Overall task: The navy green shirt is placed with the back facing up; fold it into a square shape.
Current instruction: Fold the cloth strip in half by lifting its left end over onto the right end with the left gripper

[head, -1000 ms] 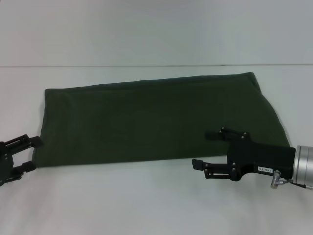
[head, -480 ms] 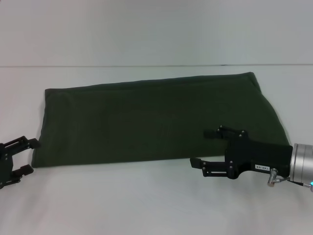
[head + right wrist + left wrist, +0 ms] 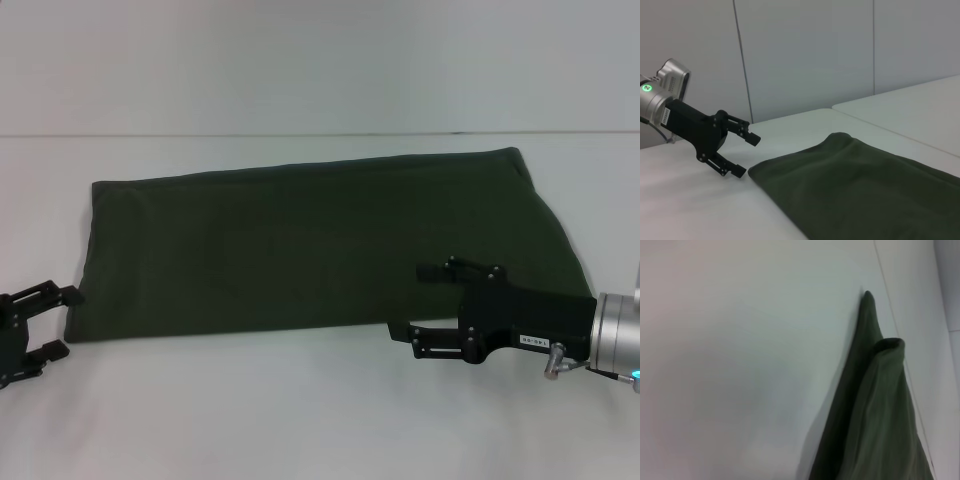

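While the green shirt (image 3: 320, 245) is lying flat across the table (image 3: 300, 420) as a long band, apparently already folded lengthwise, the left claw (image 3: 58, 322) and right claw (image 3: 412, 303), both wide and empty, are waiting at its near edge; the crosswise fold remains.

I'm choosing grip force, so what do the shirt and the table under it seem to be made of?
The shirt looks like soft matte knit fabric, probably cotton jersey: no shine, and its corner slumps into rounded folds in the left wrist view. The table looks like a smooth, hard white surface, perhaps laminate: flat, even, faintly sheened, with one thin seam line; the exact material is unclear.
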Controlling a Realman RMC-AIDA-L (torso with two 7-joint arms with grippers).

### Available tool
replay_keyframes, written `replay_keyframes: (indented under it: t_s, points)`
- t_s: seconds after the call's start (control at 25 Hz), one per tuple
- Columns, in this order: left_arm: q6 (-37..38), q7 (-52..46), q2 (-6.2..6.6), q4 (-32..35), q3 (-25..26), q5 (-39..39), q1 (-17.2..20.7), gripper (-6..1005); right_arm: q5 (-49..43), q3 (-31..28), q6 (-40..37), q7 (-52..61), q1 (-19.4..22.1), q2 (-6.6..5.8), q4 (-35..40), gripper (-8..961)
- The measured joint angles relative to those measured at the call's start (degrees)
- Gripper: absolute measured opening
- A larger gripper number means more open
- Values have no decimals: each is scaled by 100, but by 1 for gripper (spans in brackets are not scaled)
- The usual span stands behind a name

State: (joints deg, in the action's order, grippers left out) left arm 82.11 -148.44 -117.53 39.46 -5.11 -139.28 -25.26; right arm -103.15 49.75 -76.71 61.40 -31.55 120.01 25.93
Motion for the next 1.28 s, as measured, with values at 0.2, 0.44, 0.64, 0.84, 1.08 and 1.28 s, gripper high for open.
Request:
replay_keyframes:
  t_s: [0.2,0.44,0.64,0.84,1.08,1.28]
  points:
    - [-48,-71,5,0,3,-19,-7,846,5,0,0,9,0,-2,-4,935]
    - [-118,-77,3,-37,-19,-20,-35,846,5,0,-7,11,0,5,-37,934]
    - [-193,-84,5,-115,-31,-20,-79,847,6,0,-17,12,0,5,-70,933]
    - [-291,-121,11,-170,-99,-20,-125,847,11,0,-46,12,17,5,-73,932]
    - [-395,-131,33,-278,-106,-20,-242,847,19,0,-55,12,18,5,-96,931]
    - [-564,-133,82,-472,-244,-17,-393,840,19,0,-62,12,2,5,-100,930]
